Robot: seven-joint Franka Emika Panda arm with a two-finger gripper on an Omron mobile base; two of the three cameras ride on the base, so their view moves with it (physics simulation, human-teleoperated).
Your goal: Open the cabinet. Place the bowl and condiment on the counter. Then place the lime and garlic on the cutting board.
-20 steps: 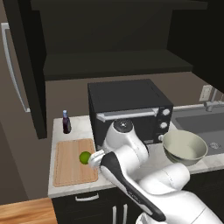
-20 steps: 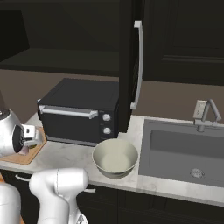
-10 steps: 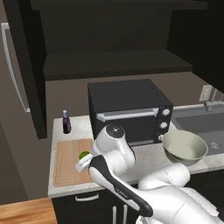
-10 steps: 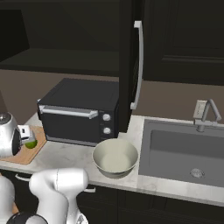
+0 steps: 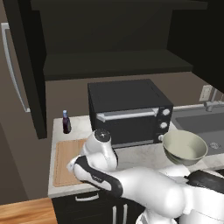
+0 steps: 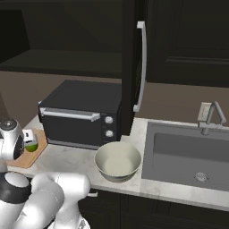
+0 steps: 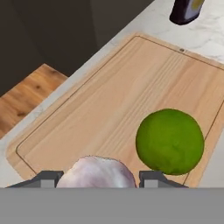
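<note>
In the hand view my gripper [image 7: 98,177] is shut on the garlic [image 7: 96,171], a pinkish-white bulb held between the two dark fingertips [image 7: 47,177] low over the cutting board [image 7: 109,100]. The lime [image 7: 169,141] lies on the board just to the right of the garlic. The dark condiment [image 7: 186,11] stands on the counter [image 7: 205,26] past the board's far end. From the base views, the board [image 5: 64,158] lies at the counter's left end with the condiment [image 5: 66,122] behind it, and the lime [image 6: 31,146] peeks out beside my hand. The bowl [image 5: 183,146] sits on the counter [image 5: 140,152] near the sink. The cabinet [image 5: 24,65] stands open.
A black toaster oven [image 5: 127,111] stands behind the board and the bowl. The sink [image 6: 188,152] with its faucet [image 6: 210,116] is to the right. An open cabinet door [image 6: 134,62] hangs over the counter beside the oven. The counter's left edge and a wood floor [image 7: 26,100] lie left of the board.
The arm has swung down and left over the board, so that it now hides the lime in the left base view. The bowl, the condiment and the lime have not moved.
</note>
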